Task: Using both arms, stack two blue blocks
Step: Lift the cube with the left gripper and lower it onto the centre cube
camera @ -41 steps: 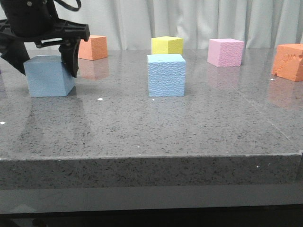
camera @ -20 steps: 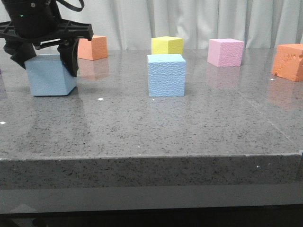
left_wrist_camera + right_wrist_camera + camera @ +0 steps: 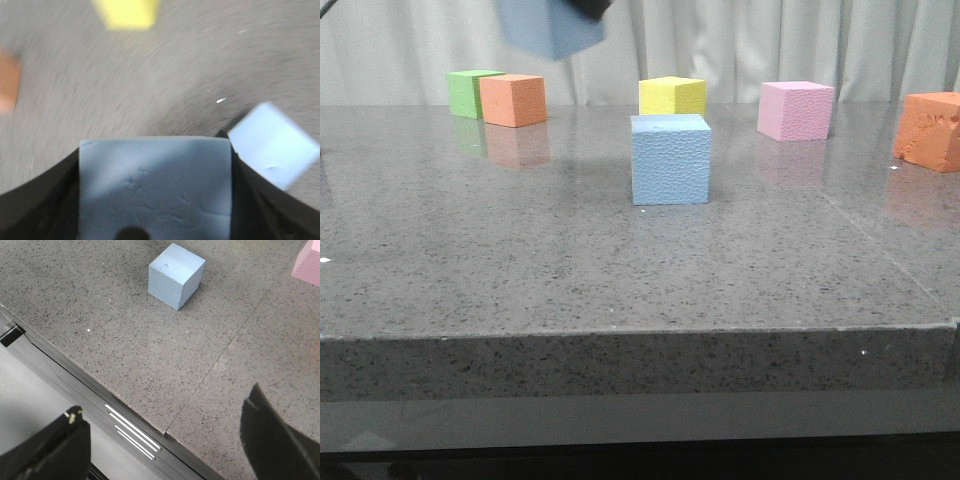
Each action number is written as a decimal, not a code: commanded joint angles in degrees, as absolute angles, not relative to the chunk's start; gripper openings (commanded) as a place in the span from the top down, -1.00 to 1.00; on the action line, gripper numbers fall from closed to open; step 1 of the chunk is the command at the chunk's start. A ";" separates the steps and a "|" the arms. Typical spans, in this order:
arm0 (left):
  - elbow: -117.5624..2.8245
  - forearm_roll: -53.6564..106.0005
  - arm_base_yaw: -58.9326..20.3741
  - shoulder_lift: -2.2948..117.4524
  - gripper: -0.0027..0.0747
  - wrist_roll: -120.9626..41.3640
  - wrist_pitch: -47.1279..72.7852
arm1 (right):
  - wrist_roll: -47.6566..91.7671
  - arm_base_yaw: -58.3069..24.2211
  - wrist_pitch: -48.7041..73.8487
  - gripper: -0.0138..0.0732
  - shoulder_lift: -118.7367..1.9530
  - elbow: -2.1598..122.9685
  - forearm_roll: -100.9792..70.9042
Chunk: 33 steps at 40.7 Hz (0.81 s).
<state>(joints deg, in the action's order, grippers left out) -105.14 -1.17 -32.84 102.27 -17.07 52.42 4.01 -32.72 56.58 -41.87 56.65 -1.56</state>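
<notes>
One blue block (image 3: 670, 158) stands on the grey table in the middle; it also shows in the right wrist view (image 3: 176, 275) and the left wrist view (image 3: 274, 145). My left gripper (image 3: 155, 200) is shut on the other blue block (image 3: 155, 185). In the front view that held block (image 3: 550, 25) hangs high at the top edge, up and to the left of the standing block. My right gripper (image 3: 165, 440) is open and empty over the table's front edge, well short of the standing block; it is out of the front view.
A yellow cube (image 3: 672, 96) sits just behind the standing block. A pink cube (image 3: 796, 110) and an orange cube (image 3: 930, 130) are at the right. An orange cube (image 3: 514, 100) and a green cube (image 3: 468, 92) are at the back left.
My left gripper has lifted its blue block off the table at the far left and carried it up and to the right. The standing block has not moved.
</notes>
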 commanded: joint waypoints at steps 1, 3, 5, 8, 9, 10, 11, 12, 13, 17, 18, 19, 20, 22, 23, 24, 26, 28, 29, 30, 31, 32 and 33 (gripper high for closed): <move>-109.47 8.04 -34.19 99.43 -0.11 -33.65 51.47 | 4.33 -32.47 53.35 -0.73 -41.59 58.06 -1.38; -109.98 11.72 -34.57 99.43 -0.11 -40.78 51.81 | 4.33 -32.47 53.35 -0.73 -41.59 58.06 -1.38; -110.33 15.35 -34.60 99.43 -0.11 -46.01 51.93 | 4.33 -32.47 53.35 -0.73 -41.59 58.06 -1.38; -110.33 19.00 -34.60 99.55 -0.11 -50.96 52.23 | 4.33 -32.47 53.35 -0.73 -41.59 58.06 -1.38; -110.33 19.30 -34.60 99.55 -0.11 -51.82 52.32 | 4.33 -32.47 53.35 -0.73 -41.59 58.06 -1.38; -110.33 19.39 -34.60 99.55 -0.11 -53.03 52.59 | 4.33 -32.47 53.35 -0.73 -41.59 58.06 -1.38; -110.33 19.39 -34.60 99.69 -0.11 -54.15 52.85 | 4.33 -32.47 53.35 -0.73 -41.59 58.06 -1.38; -110.33 19.39 -34.60 99.96 -0.11 -55.76 52.99 | 4.33 -32.47 53.35 -0.73 -41.59 58.06 -1.38; -110.33 19.39 -34.60 100.23 -0.11 -57.28 53.23 | 4.33 -32.47 53.35 -0.73 -41.59 58.06 -1.38; -110.33 19.39 -34.60 101.50 -0.11 -61.54 53.35 | 4.33 -32.47 53.35 -0.73 -41.59 58.06 -1.38; -110.33 19.39 -34.60 101.85 -0.11 -61.97 53.27 | 4.33 -32.47 53.35 -0.73 -41.59 58.06 -1.38; -110.33 19.39 -34.60 102.37 -0.11 -61.98 53.15 | 4.33 -32.47 53.35 -0.73 -41.59 58.06 -1.38; -110.33 19.39 -34.60 102.67 -0.11 -61.98 53.15 | 4.33 -32.47 53.35 -0.73 -41.59 58.06 -1.38; -110.33 19.39 -34.60 103.54 -0.11 -61.98 53.26 | 4.33 -32.47 53.35 -0.73 -41.59 58.06 -1.38; -110.33 19.39 -34.60 103.84 -0.11 -61.98 53.26 | 4.33 -32.47 53.35 -0.73 -41.59 58.06 -1.38; -110.33 19.39 -34.60 104.11 -0.11 -61.98 53.26 | 4.33 -32.47 53.35 -0.73 -41.59 58.06 -1.38; -110.33 19.39 -34.60 104.71 -0.11 -61.98 53.26 | 4.33 -32.47 53.35 -0.73 -41.59 58.06 -1.38; -110.33 19.51 -34.60 105.19 -0.11 -61.98 53.15 | 4.33 -32.47 53.35 -0.73 -41.59 58.06 -1.38; -110.33 19.51 -34.60 105.49 -0.11 -61.98 53.15 | 4.33 -32.47 53.35 -0.73 -41.59 58.06 -1.38; -110.33 19.51 -34.60 105.81 -0.11 -61.98 53.15 | 4.33 -32.47 53.35 -0.73 -41.59 58.06 -1.38; -110.33 19.51 -34.60 106.13 -0.11 -61.98 53.15 | 4.33 -32.47 53.35 -0.73 -41.59 58.06 -1.38; -110.33 19.51 -34.60 106.25 -0.11 -61.98 53.15 | 4.33 -32.47 53.35 -0.73 -41.59 58.06 -1.38; -110.33 19.51 -34.60 106.62 -0.11 -61.98 53.26 | 4.33 -32.47 53.35 -0.73 -41.59 58.06 -1.38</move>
